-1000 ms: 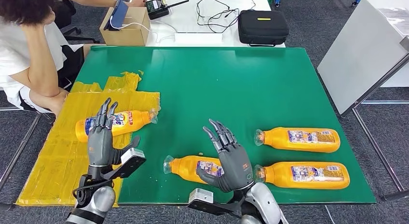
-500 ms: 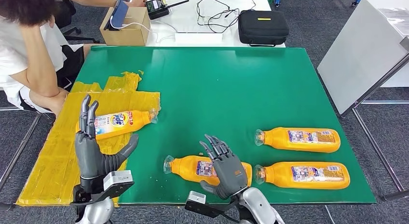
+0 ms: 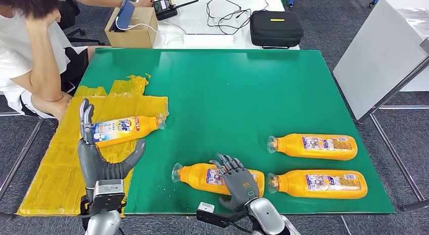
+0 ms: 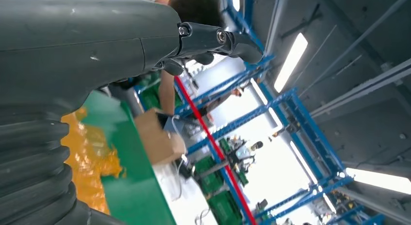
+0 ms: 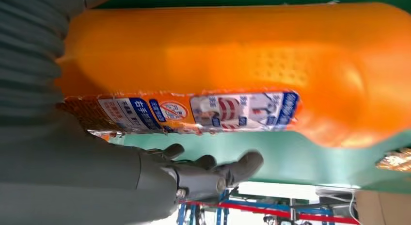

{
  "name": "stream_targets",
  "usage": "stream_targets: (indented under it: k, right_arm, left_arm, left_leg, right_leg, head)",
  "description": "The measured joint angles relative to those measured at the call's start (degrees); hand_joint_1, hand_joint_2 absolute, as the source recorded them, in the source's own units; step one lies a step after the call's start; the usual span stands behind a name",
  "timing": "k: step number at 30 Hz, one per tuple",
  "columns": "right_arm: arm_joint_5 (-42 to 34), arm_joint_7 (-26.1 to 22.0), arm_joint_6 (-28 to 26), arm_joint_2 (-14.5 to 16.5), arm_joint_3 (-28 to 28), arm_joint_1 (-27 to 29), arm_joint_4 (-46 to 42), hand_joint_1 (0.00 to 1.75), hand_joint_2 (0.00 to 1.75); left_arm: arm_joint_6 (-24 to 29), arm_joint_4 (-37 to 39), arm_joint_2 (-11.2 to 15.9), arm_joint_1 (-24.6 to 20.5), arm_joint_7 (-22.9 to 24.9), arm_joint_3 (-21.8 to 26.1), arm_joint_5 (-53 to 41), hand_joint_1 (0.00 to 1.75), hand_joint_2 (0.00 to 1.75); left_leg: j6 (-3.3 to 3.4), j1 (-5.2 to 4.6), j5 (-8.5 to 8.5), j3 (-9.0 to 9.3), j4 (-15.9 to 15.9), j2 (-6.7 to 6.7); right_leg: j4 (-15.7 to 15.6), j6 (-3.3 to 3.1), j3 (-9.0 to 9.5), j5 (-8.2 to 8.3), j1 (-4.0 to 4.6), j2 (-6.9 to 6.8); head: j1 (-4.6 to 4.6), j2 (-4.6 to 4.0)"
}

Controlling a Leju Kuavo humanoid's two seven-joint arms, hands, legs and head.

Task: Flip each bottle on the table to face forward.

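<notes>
At the upper left of the head view a person (image 3: 30, 52) sits beside the green table (image 3: 227, 88), elbow propped. Just right of them a patch of yellow tape (image 3: 60, 159) covers the table's left side, and on it lies the Tide bottle (image 3: 124, 128), on its side, cap toward the right, its front label up.

Lower left of the frame, the left hand (image 3: 98, 154) stands upright with its fingers straight and its thumb spread wide — it holds nothing, and its fingertips overlap the left end of the Tide bottle in this view; whether they touch it I cannot tell.

At the lower centre lies the near bottle (image 3: 207, 177), orange, on its side, cap to the left. The right hand (image 3: 238, 182) hovers over its right half with fingers slightly curled and apart; in the right wrist view the bottle (image 5: 232, 65) sits between the thumb and the fingers (image 5: 213, 174), with green table showing between it and the fingers, so nothing is gripped.

At the lower right two more orange bottles lie parallel, caps to the left — the upper right bottle (image 3: 313, 146) and the lower right bottle (image 3: 318, 183).

Across the top edge of the frame stand a cardboard box (image 3: 131, 30) and a black case (image 3: 275, 28).
</notes>
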Motion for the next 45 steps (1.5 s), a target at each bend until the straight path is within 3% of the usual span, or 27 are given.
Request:
stream_targets:
  k: [45]
  right_arm:
    - [5.8,7.3,1.3,0.2,-1.3,-0.6,1.4,0.00,1.75]
  left_arm:
    - [-4.8,0.1,0.0,0.9,0.8,0.3,4.7,0.00,1.75]
  left_leg:
    - [0.06,-0.01,0.04,0.13,0.0,-0.01]
  right_leg:
    - [0.0,0.04,0.09,0.04,-0.01,0.00]
  head:
    - [0.01,0.00]
